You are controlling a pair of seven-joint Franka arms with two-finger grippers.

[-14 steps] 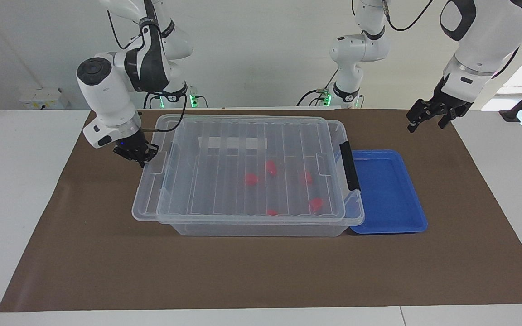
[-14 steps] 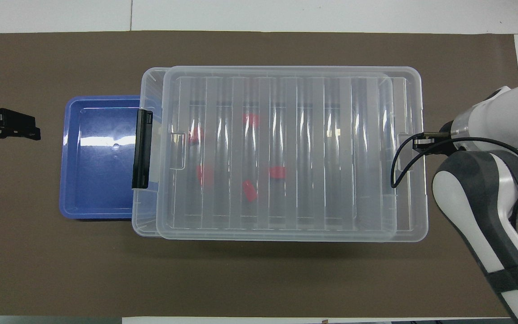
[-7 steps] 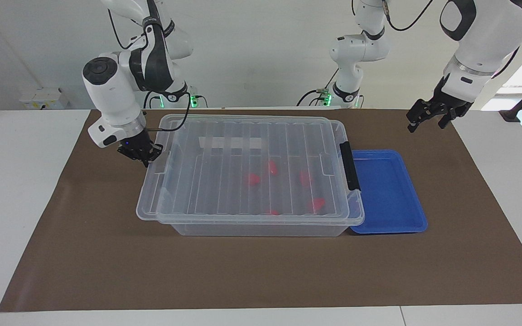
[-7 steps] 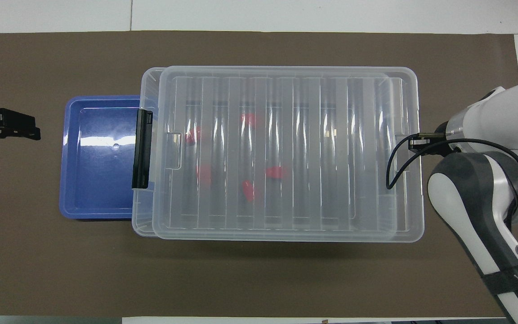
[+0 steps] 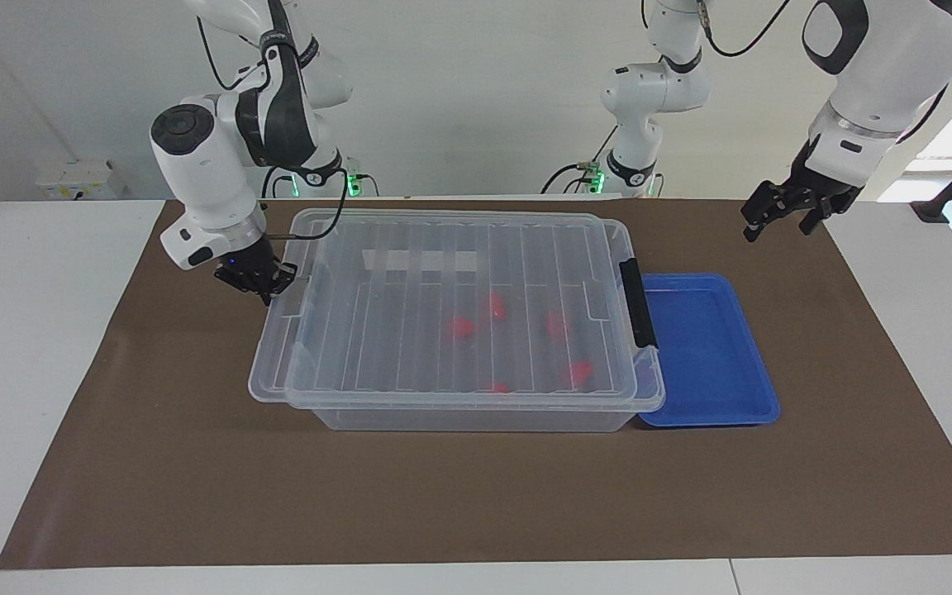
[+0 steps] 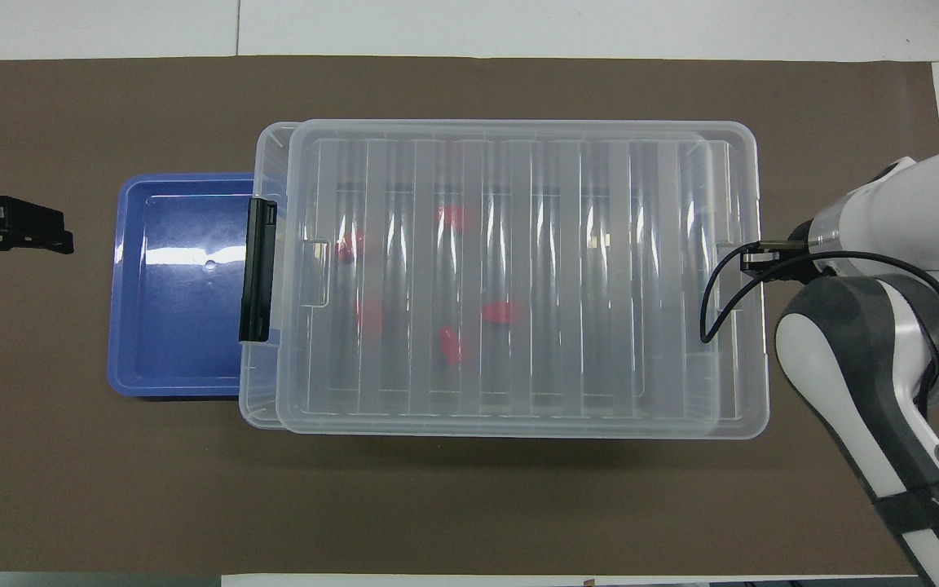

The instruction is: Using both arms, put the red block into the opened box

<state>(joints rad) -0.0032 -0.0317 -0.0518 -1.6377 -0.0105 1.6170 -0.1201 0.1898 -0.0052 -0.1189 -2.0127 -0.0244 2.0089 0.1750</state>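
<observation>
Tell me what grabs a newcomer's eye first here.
The big clear box mid-table, its ribbed lid lying skewed on top, with red blocks showing through. Beside it, toward the left arm's end, sits a blue tray. The right tool is shut at the lid's edge.

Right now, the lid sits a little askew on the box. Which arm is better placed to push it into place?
The right arm. Its shut pincer is at the lid edge on the box; the left pincer hangs open over the bare mat, away from both.
</observation>
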